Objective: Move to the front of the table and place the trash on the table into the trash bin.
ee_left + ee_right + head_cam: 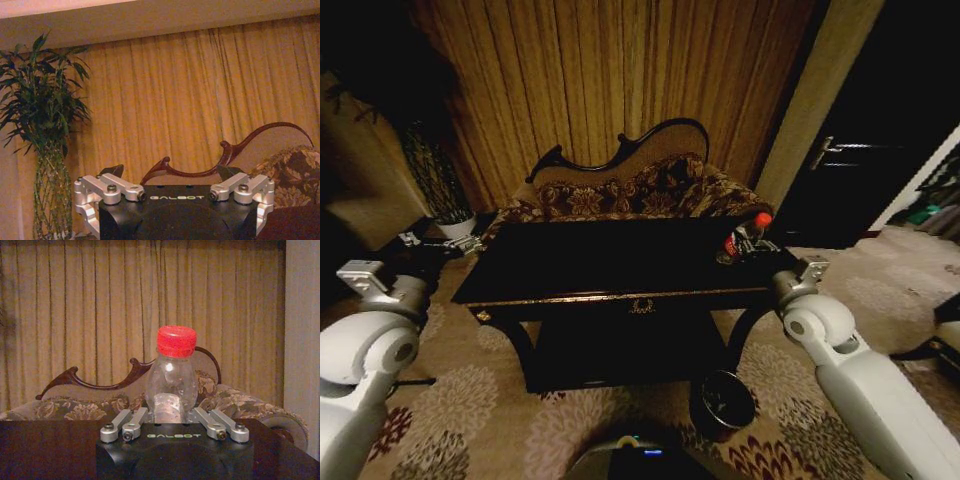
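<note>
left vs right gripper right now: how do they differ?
The right gripper is over the table's right end, jaws closed around the bottle. The left gripper hangs off the table's left end near the plant, jaws spread, holding nothing. Both point toward the curtain.

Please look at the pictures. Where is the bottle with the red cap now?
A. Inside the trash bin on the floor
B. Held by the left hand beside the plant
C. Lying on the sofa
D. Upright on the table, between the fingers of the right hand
D: the bottle stands upright on the table, with the right hand closed around its base.
</note>
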Motion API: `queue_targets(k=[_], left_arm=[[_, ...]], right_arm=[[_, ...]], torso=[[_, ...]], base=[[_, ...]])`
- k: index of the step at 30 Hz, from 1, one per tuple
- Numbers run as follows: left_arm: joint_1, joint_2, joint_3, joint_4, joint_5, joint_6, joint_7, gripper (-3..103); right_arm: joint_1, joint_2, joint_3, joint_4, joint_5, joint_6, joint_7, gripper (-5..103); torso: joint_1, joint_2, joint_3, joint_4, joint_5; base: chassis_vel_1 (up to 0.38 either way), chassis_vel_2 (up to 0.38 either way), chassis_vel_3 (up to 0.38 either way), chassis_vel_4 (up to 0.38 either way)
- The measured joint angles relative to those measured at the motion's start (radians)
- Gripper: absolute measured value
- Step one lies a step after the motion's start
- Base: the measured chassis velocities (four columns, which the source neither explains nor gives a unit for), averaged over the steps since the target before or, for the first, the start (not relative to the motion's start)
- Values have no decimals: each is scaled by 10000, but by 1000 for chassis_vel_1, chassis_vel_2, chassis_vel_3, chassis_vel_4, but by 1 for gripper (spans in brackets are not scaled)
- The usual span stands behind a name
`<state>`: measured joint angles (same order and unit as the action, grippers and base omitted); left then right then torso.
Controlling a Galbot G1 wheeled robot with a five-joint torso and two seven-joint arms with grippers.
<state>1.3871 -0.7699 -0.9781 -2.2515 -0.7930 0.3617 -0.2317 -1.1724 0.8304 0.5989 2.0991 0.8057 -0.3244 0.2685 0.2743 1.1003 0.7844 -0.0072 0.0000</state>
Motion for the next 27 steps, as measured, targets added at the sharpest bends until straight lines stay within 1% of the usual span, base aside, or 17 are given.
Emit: queue_targets(k=[6, 14, 21, 25, 27], left_arm=[[9, -33, 67, -18, -4, -76, 3, 100], [4, -79, 104, -80, -20, -93, 26, 100], [37, -144, 121, -122, -50, -126, 18, 100], [42, -168, 80, -129, -78, -130, 19, 100], [46, -227, 73, -136, -86, -132, 7, 100]], right_arm=[[-24, 9, -6, -44, -6, 111, -10, 26], [-75, -29, -72, -120, 8, 210, -25, 26], [-245, 160, -243, -426, -201, 229, -66, 26], [-450, 468, -302, -904, -595, 280, -273, 26], [-740, 859, -502, -1742, -1532, 564, -576, 25]], torso=[[1, -1, 1, -3, -1], [0, 0, 0, 0, 1], [0, 0, 1, -1, 0], [-2, 1, -1, -1, -1], [0, 0, 0, 0, 0]], base=[[111, -108, -117, 94], [110, -117, -104, 123], [90, -103, -107, 87], [56, -52, -51, 53], [0, 0, 0, 0]])
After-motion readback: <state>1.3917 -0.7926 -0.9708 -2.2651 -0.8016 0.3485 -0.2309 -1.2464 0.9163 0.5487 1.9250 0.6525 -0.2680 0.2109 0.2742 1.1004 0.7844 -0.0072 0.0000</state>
